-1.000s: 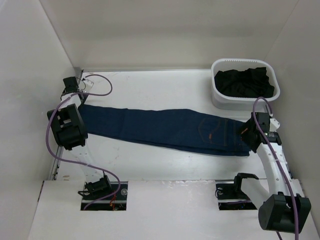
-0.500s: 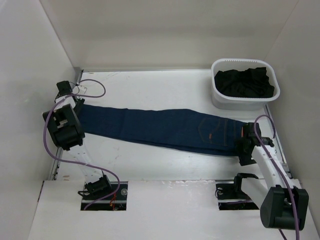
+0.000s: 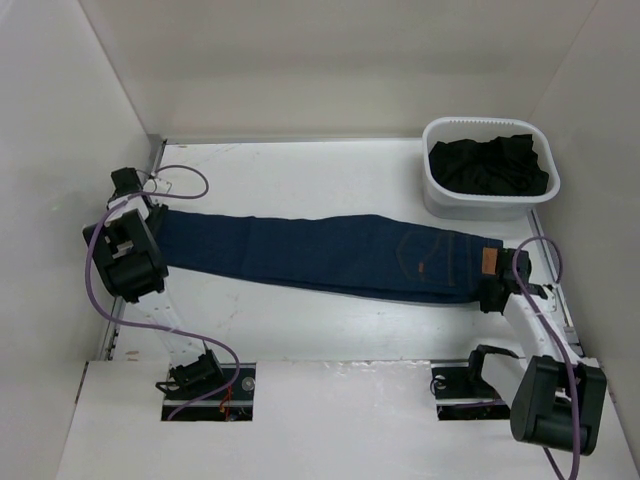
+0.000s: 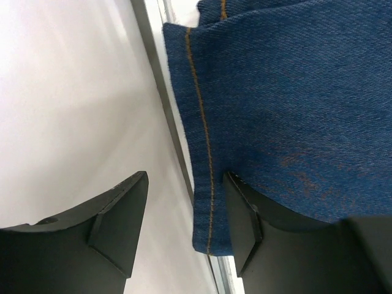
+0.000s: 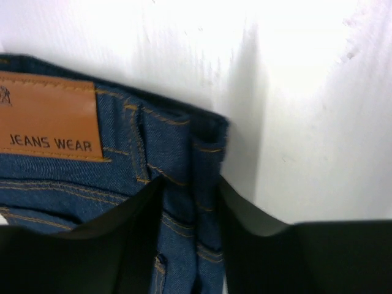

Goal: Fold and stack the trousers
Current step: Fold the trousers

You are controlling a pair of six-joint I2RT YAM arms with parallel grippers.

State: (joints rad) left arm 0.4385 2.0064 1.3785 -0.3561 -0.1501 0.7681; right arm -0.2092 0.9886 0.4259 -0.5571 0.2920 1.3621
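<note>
Across the table [image 3: 300,180] — trousers [image 3: 320,255], hems left, waist right; left tool [image 4: 185,176] agape, right tool [image 5: 191,184] — clench unclear.

Navy trousers [image 3: 330,255] folded lengthwise, flat across table; brown patch at right.

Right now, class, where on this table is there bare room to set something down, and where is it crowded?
Free: the table strip between jeans and back wall, left of the basket; the strip between jeans and near ledge. Crowded: jeans' ends at left arm and right arm; the basket's corner.
</note>
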